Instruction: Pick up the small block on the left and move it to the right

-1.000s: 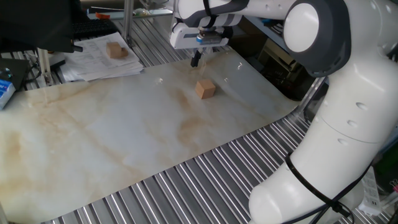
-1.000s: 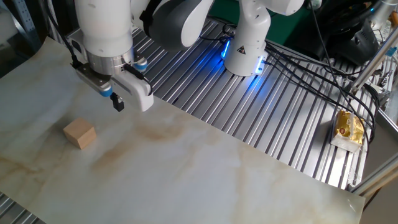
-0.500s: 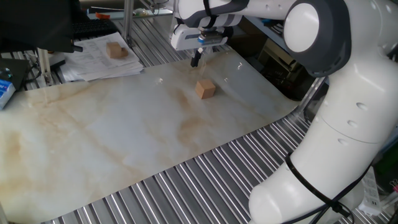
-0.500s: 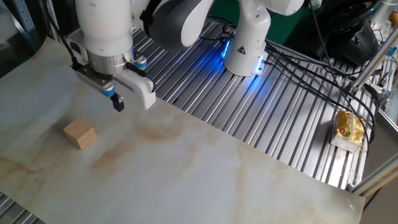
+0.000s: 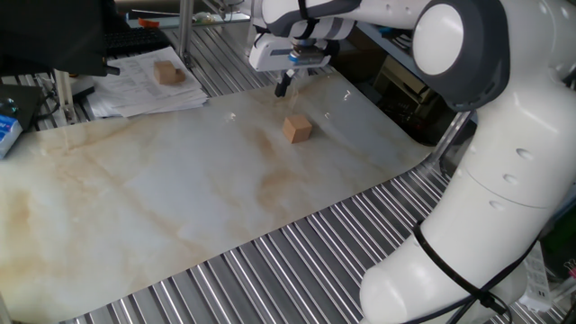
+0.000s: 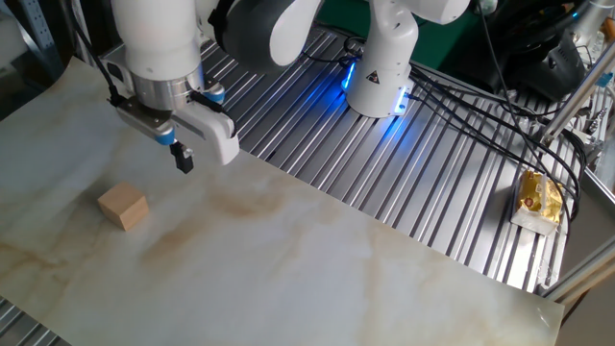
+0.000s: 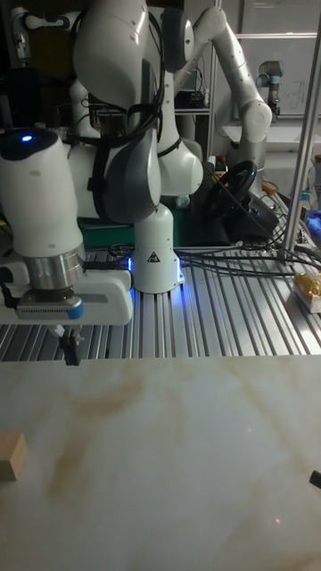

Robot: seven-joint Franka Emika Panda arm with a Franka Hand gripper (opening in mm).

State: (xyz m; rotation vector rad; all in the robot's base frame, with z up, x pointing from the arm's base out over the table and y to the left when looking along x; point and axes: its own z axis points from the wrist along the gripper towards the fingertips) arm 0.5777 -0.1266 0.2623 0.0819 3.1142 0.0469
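Step in hand: the approach, by my reading; the gripper [image 6: 183,158] hangs above the marbled sheet [image 6: 288,259] with nothing between its fingers.
Fingers: they read as one dark tip in all three views, so pressed together or very nearly.
Small block: the small block [image 5: 297,129] sits on the sheet just right of centre in one fixed view, at the left edge in the other fixed view [image 6: 123,207] and cut by the left border in the tall fixed view [image 7: 12,456]. It is free on all sides, near the gripper but apart from it.
Doing it well: spread the fingers first, centre over the cube, turn the wrist so the pads meet two flat opposite faces, then come straight down. The cube sits roughly square to the sheet's edges, and a corner grip would likely twist it.
Second block: a browner block [image 5: 166,72] rests on papers [image 5: 144,90] at upper left of one fixed view, well apart; not the target.
Surface: a smooth pale sheet with tan veining, laid over a ribbed metal table [image 6: 432,173].
Room: a blue glow at the arm's base [image 6: 380,82], black cables [image 6: 480,115], a yellow packet [image 6: 538,200] at the right edge.
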